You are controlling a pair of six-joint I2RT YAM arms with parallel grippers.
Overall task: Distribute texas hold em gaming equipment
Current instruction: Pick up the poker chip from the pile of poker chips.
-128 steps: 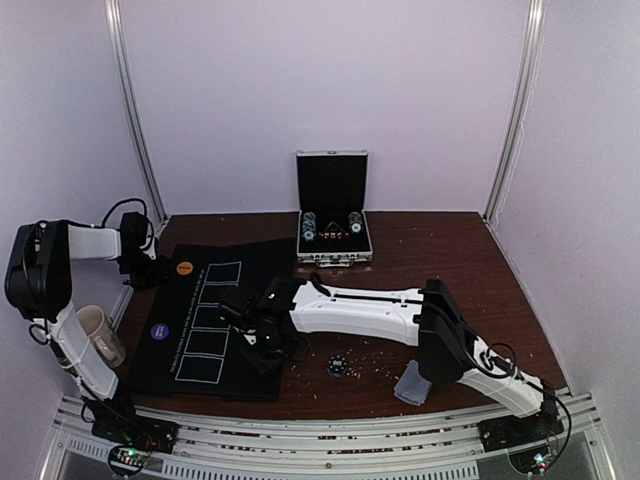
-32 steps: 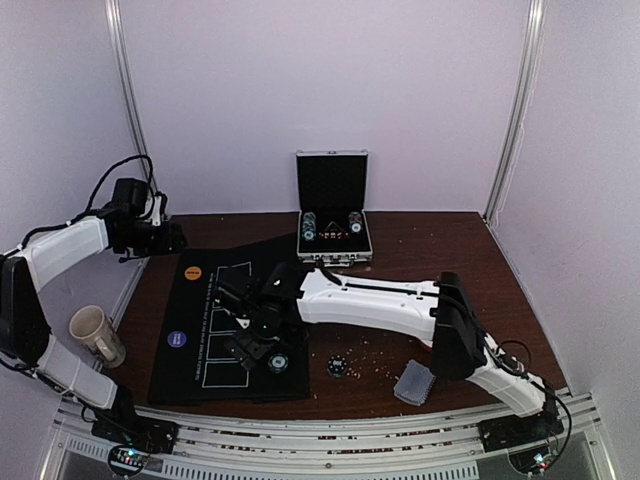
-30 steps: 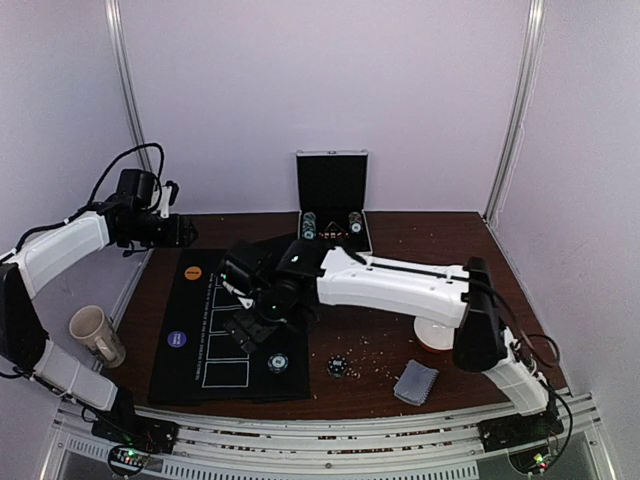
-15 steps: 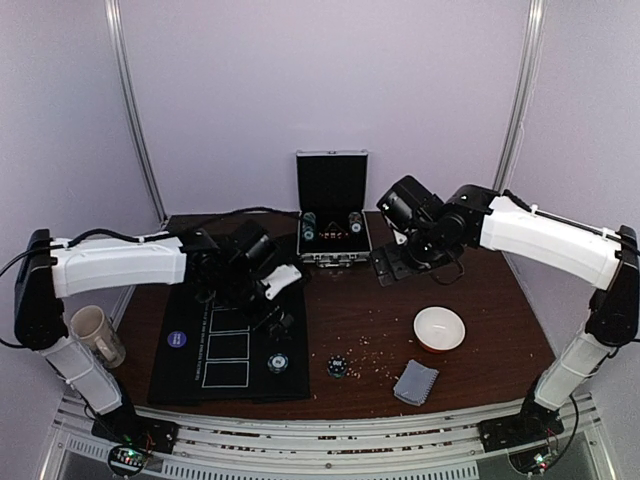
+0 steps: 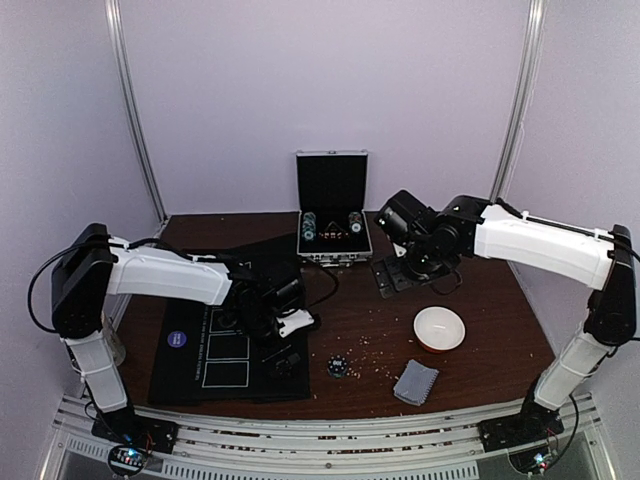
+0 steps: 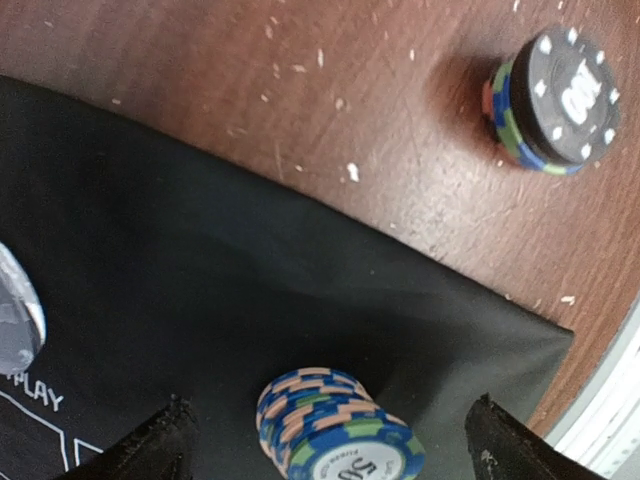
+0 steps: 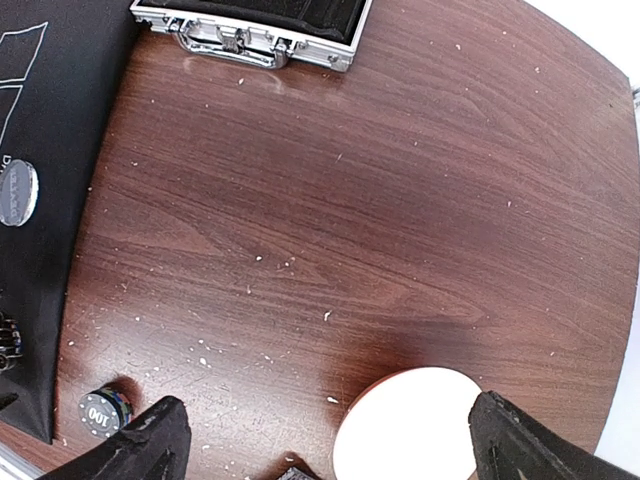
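Observation:
A stack of blue and orange poker chips (image 6: 338, 425) stands on the black mat (image 6: 200, 300), between the wide-apart fingers of my open left gripper (image 6: 330, 452), which touch nothing. In the top view this gripper (image 5: 284, 342) hangs over the mat's near right corner. A short black chip stack (image 6: 555, 98) marked 100 sits on the bare wood (image 5: 339, 367). A grey-blue folded cloth (image 5: 416, 382) lies near the front edge. My right gripper (image 5: 398, 272) is open and empty, high above the table by the chip case (image 5: 333, 237).
A white bowl (image 7: 420, 425) with a red outside sits right of centre (image 5: 439, 328). The open aluminium case (image 7: 250, 25) holds more chips at the back. A purple button (image 5: 180, 338) and a grey disc (image 7: 15, 192) lie on the mat.
The right arm swung off the mat to the back by the case. My left arm came in over the mat's near right corner, jaws now wide around the blue chip stack.

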